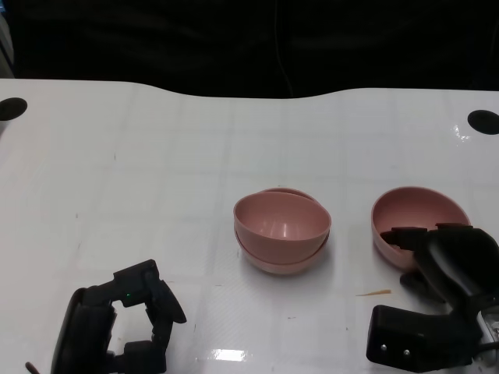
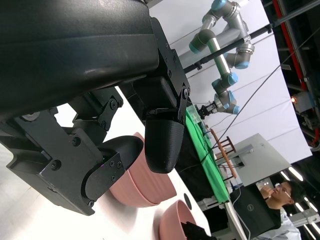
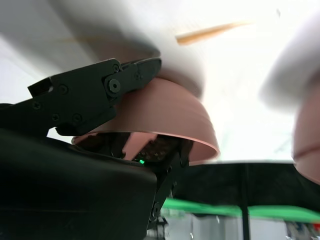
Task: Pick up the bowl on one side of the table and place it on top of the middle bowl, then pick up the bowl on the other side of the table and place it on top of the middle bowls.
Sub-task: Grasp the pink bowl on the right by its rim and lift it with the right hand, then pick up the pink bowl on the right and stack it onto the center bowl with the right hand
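Nearest the robot, at the lower left of the head view, the left black many-fingered hand (image 1: 129, 323) rests low over the white glossy surface (image 1: 156, 156) with its fingers curled inward and nothing between them; from its own wrist camera the fingertips (image 2: 162, 142) hang free of everything. It looks idle for now.

On the other side, the right black many-fingered hand (image 1: 440, 257) is still closing on the rim of the right-side pink round plastic bowl (image 1: 413, 218). The right wrist view shows one finger lying across the outside of that bowl's wall (image 3: 170, 112) and another tucked under the rim inside, but the grip is not settled yet. I cannot tell whether the bowl has left the surface yet; it seems tilted toward the hand. A thin pale wooden stick (image 1: 374, 293) lies just beside it.

Further in, at the middle, stands the stacked pair of pink round bowls (image 1: 282, 231), one nested a little crookedly in the other, with nothing touching them.

By my reckoning the first half is done: one side bowl already sits on the middle one. What remains is carrying the right-side bowl across and setting it on top of the pair.

At the far edge two dark round holes (image 1: 483, 121) mark the surface's corners.
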Controlling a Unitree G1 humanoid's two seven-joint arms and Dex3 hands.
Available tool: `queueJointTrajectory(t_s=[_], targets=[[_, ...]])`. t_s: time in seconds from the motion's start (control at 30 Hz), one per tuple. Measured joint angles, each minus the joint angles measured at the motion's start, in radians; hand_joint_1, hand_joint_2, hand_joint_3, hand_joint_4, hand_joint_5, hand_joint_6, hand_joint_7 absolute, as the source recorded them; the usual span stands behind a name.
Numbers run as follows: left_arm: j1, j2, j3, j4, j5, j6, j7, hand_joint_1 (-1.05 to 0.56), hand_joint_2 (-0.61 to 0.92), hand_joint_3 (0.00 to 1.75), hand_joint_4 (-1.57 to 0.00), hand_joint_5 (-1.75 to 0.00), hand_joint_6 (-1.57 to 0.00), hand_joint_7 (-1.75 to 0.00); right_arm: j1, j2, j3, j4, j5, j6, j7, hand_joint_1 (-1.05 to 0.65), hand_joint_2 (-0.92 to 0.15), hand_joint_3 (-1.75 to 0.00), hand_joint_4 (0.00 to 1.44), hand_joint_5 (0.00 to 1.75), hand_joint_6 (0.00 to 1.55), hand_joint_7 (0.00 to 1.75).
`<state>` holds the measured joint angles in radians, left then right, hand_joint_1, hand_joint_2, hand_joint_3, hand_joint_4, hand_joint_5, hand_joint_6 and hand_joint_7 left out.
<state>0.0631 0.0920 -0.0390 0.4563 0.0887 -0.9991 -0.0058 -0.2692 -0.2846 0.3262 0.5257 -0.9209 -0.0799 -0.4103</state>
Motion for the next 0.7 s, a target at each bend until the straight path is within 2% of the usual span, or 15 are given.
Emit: queueJointTrajectory(t_s=[0.07,0.17,0.2,0.27,0.33,0.37,0.4,0.47,0.5,0.57,0.63,0.7], targets=[[0.001,0.000,0.000,0.000,0.001,0.000,0.000,-0.08,0.38,1.36,-0.92,-1.72,-0.87,-1.50,-0.016,-0.006,0.010,0.030,0.003,-0.028,-0.039,-0.04,-0.86,-0.12,0.91,1.73,0.83,1.46],[0.002,0.000,0.000,-0.003,0.002,0.000,0.000,-0.07,0.38,1.36,-0.92,-1.72,-0.87,-1.50,-0.036,-0.016,0.024,0.051,0.012,-0.045,-0.047,-0.08,-0.84,-0.18,0.90,1.74,0.72,1.66],[0.002,-0.001,0.000,-0.004,0.002,0.000,0.000,-0.07,0.38,1.36,-0.91,-1.72,-0.87,-1.49,-0.037,-0.019,0.027,0.055,0.014,-0.050,-0.052,-0.09,-0.71,-0.41,0.91,1.75,0.73,1.68],[0.005,-0.001,0.000,-0.005,0.002,0.000,0.000,-0.07,0.38,1.35,-0.91,-1.72,-0.87,-1.49,-0.037,-0.023,0.032,0.054,0.017,-0.068,-0.064,-0.08,-0.49,-0.82,0.93,1.75,0.79,1.56],[0.005,-0.001,0.000,-0.006,0.002,0.000,0.000,-0.08,0.38,1.35,-0.91,-1.72,-0.87,-1.49,-0.037,-0.027,0.032,0.042,0.023,-0.091,-0.086,-0.05,-0.38,-1.02,0.95,1.75,0.89,1.38],[0.005,-0.001,0.000,-0.006,0.003,0.000,0.000,-0.08,0.38,1.35,-0.91,-1.73,-0.87,-1.49,-0.037,-0.028,0.032,0.031,0.027,-0.108,-0.108,-0.04,-0.33,-1.10,0.96,1.75,0.92,1.35],[0.005,-0.001,0.000,-0.006,0.003,0.000,0.000,-0.08,0.39,1.35,-0.91,-1.73,-0.87,-1.49,-0.037,-0.028,0.032,0.020,0.033,-0.125,-0.130,-0.03,-0.31,-1.14,0.97,1.75,0.91,1.39],[0.005,-0.002,0.000,-0.006,0.003,0.000,0.000,-0.07,0.39,1.36,-0.90,-1.73,-0.87,-1.50,-0.037,-0.028,0.031,-0.006,0.036,-0.154,-0.173,-0.02,-0.26,-1.26,0.98,1.75,0.80,1.62],[0.005,-0.002,0.000,-0.006,0.004,0.000,0.000,-0.07,0.39,1.36,-0.90,-1.73,-0.87,-1.50,-0.037,-0.028,0.030,-0.019,0.039,-0.169,-0.191,-0.02,-0.25,-1.29,0.98,1.75,0.78,1.67],[0.005,-0.002,0.000,-0.006,0.003,0.000,0.000,-0.06,0.38,1.36,-0.90,-1.73,-0.87,-1.50,-0.037,-0.028,0.026,-0.048,0.052,-0.206,-0.219,-0.03,-0.26,-1.33,0.99,1.75,0.76,1.71],[0.005,-0.003,0.000,-0.006,0.003,0.000,0.000,-0.07,0.38,1.36,-0.90,-1.73,-0.87,-1.49,-0.037,-0.028,0.024,-0.076,0.060,-0.234,-0.232,-0.09,-0.26,-1.38,1.00,1.75,0.78,1.68],[0.005,-0.003,0.000,-0.006,0.004,0.000,0.000,-0.07,0.38,1.35,-0.90,-1.72,-0.87,-1.49,-0.037,-0.027,0.022,-0.107,0.075,-0.251,-0.237,-0.12,-0.22,-1.46,1.02,1.75,0.83,1.63]])
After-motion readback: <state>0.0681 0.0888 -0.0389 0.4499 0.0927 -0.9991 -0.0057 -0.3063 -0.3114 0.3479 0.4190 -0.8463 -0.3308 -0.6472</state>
